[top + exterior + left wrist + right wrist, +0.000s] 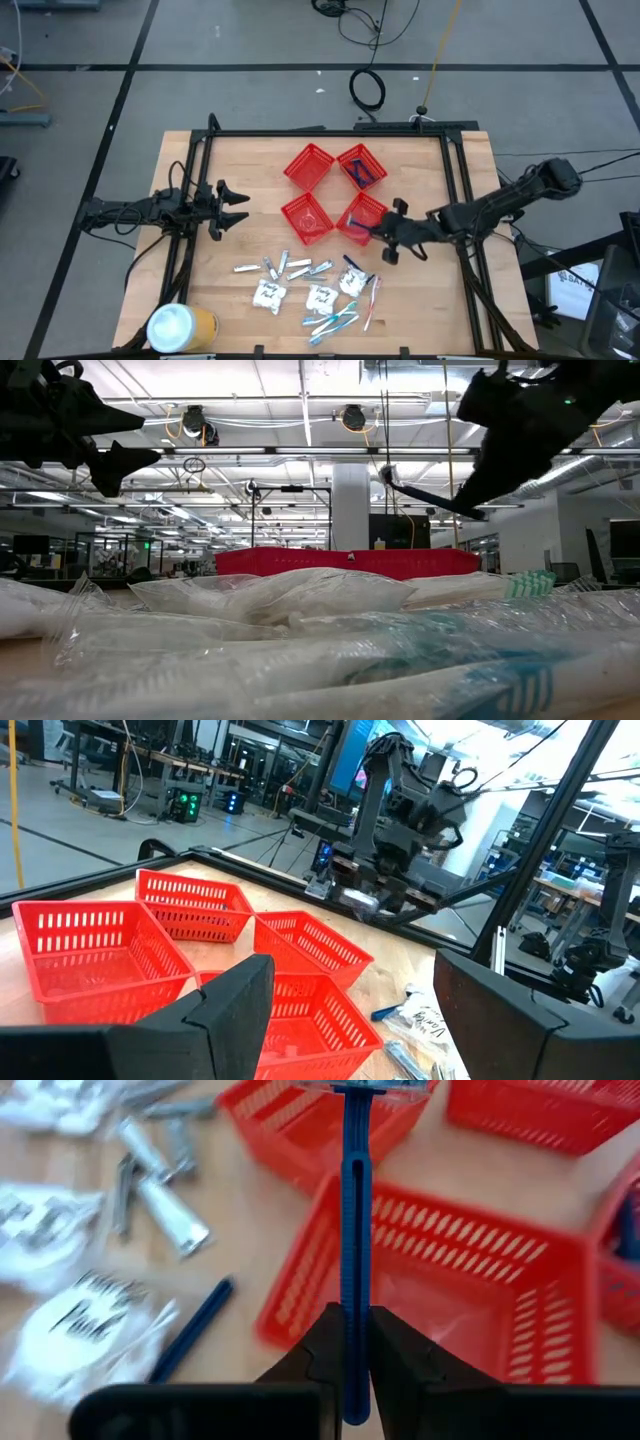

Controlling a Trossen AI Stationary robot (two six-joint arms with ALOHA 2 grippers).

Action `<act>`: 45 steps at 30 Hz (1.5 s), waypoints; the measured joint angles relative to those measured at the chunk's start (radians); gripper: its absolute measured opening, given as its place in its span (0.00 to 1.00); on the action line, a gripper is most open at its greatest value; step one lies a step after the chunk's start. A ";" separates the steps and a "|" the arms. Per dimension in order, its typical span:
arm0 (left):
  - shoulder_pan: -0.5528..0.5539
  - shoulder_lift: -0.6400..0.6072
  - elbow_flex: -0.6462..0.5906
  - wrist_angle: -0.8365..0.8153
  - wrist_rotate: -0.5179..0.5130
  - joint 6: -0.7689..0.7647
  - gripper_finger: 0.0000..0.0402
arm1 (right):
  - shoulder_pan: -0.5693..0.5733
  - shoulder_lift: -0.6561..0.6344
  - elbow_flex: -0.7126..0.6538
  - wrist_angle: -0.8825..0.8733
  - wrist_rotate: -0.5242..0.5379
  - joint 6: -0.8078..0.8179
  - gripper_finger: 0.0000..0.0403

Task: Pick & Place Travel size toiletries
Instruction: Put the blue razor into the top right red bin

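— What's on the wooden table (250, 170)?
— Four red mesh baskets (334, 192) at twelve o'clock; sachets (268, 294), nail clippers, toothbrushes (335, 322) at six; yellow can (182, 328) at seven.

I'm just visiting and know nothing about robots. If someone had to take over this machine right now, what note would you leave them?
Right gripper: shut on a dark blue razor, held above the near-right red basket.
Left gripper: open, empty, waiting over the table's left side.
Done: the far-right basket already holds dark blue items; something pale lies in the near-left basket. The far-left basket looks empty.
Left: sachets, nail clippers, toothbrushes and another razor lie loose on the table's near part. The yellow can stands at the near-left corner.
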 joint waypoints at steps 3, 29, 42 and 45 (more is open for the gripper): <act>0.000 0.000 0.000 0.000 0.000 0.000 0.67 | -0.048 0.000 0.000 0.056 0.027 -0.067 0.05; 0.000 0.000 0.000 0.000 0.000 0.000 0.67 | -0.731 0.050 -0.010 0.196 -0.322 -0.394 0.05; 0.000 0.000 0.000 0.000 0.000 0.000 0.67 | -0.774 0.155 -0.037 0.273 -0.326 -0.421 0.07; 0.000 0.000 0.000 0.000 0.000 0.000 0.67 | -0.774 0.155 -0.037 0.290 -0.326 -0.421 0.11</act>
